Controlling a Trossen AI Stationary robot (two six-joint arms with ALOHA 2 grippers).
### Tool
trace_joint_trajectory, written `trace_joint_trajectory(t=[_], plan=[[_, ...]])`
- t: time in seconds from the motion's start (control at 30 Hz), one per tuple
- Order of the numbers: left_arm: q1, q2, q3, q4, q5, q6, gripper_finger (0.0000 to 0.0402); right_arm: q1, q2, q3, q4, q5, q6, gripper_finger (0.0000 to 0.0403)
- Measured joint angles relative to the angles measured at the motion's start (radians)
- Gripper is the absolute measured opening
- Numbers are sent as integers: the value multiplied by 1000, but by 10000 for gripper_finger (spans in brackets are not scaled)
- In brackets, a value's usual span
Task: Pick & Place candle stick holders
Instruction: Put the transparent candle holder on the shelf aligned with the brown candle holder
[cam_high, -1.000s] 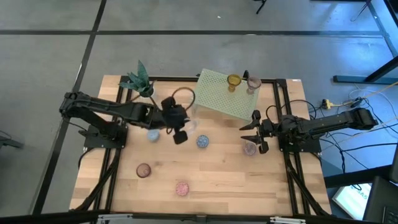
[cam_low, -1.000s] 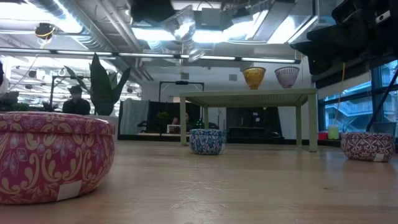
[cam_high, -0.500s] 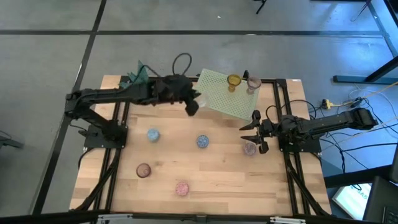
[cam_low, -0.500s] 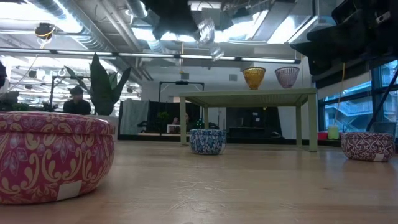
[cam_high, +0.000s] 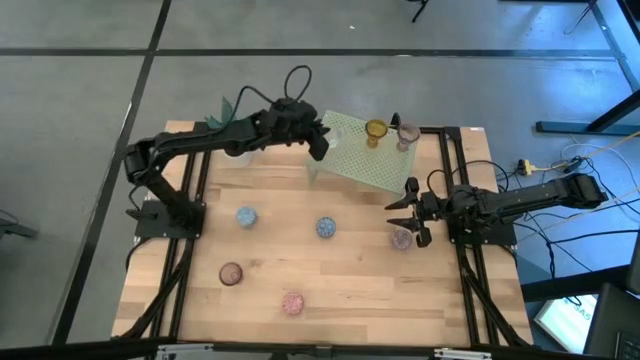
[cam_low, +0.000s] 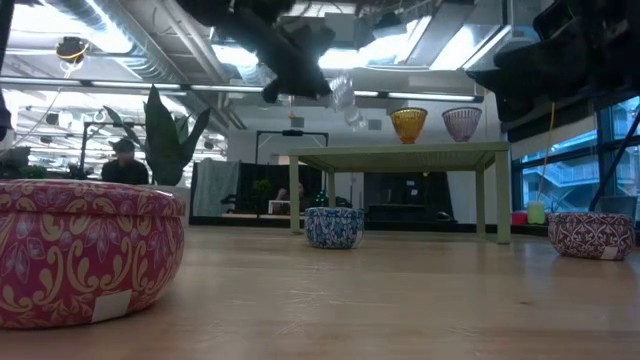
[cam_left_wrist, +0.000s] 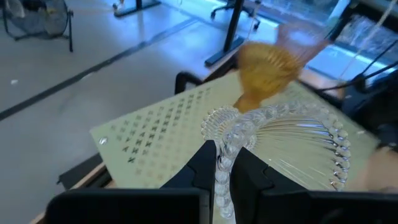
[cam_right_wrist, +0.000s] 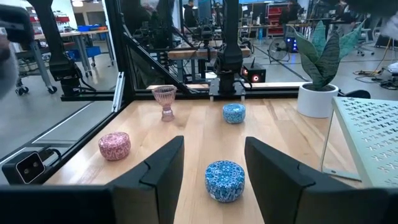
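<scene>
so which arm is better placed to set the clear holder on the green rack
Left. Its claw already grips the clear holder above the green rack. The right claw waits open beside the table's right edge.

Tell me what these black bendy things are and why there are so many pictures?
They are two robot arms at a wooden table, each ending in a claw. Four cameras look at once: one from above, one low at table height, and one on each arm's wrist.

The left claw is up over the green rack and is shut on the rim of a clear glass cup. You see that best from its wrist camera. On the rack stand an amber cup and a pinkish cup.

The right claw waits open, high over the table's right side.

On the table sit little round patterned tins: light blue, blue, pink and one by the right claw, plus a brownish glass cup. A potted plant stands at the back.
</scene>
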Motion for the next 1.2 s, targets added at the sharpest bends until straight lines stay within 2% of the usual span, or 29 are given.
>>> trace_joint_trajectory(t=[0.13, 0.27, 0.63, 0.87, 1.2], plan=[[4, 45, 0, 45, 1, -1, 20, 0, 0, 0, -15, 0, 0, 173], [2, 75, 0, 59, 57, -30, 20, 0, 0, 0, -52, 0, 8, 173], [2, 86, 0, 38, 47, -50, 21, 0, 0, 0, -49, 0, 55, 173], [10, 93, 0, 34, 45, -50, 22, 0, 0, 0, -9, 100, 54, 173], [9, 93, 0, 21, 26, -50, 22, 0, 0, 0, -9, 105, 60, 173]])
